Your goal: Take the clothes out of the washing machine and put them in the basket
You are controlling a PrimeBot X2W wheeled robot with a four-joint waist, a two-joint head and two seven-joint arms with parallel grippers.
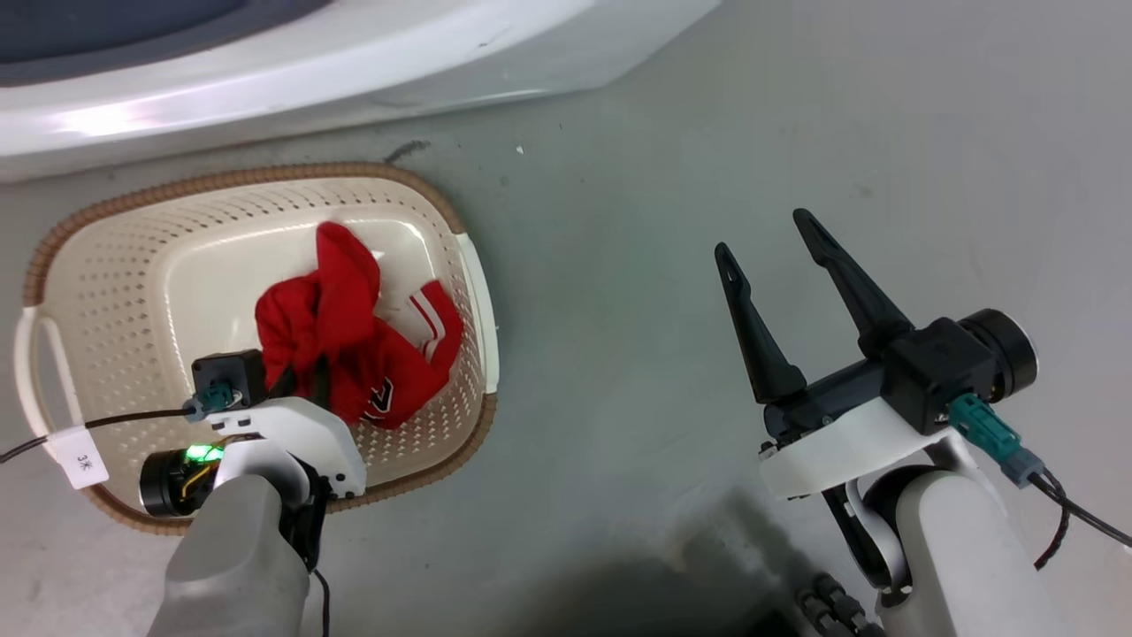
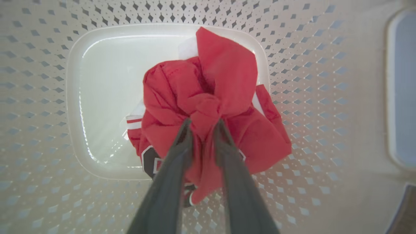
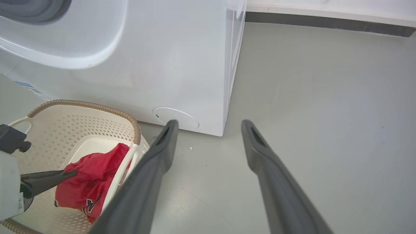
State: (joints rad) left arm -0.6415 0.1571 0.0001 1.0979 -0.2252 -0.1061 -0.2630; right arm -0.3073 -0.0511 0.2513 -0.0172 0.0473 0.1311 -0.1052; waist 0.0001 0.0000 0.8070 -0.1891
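**Sam:** What is the left claw (image 2: 203, 125) doing?

**Mia:** Its two fingers are partly open and opening around a bunch of the red clothes (image 2: 208, 84). The clothes are low inside the basket (image 1: 124, 265), at about 9 o'clock in the head view. They seem to rest on the bottom.

**Sam:** What does it need to do now?

**Mia:** Let go, I think. It should open the fingers wide first, then lift straight up. That way the soft cloth slips off and does not snag and come back out.

**Sam:** Is it a good spot?

**Mia:** Yes. The bunch is well inside the brown rim, a bit toward 3 o'clock.

**Sam:** How is that arm set?

**Mia:** It comes in from 6 o'clock, over the near rim, with the fingers pointing down into the basket.

**Sam:** And the right claw (image 1: 763, 234)?

**Mia:** It is at 4 o'clock, over the grey floor (image 1: 619, 265). Its fingers are spread apart, hold nothing and point to about 11 o'clock.

**Sam:** Where is the washing machine (image 1: 265, 71)?

**Mia:** Farther off, at 11 o'clock, just behind the basket. I cannot see inside it.
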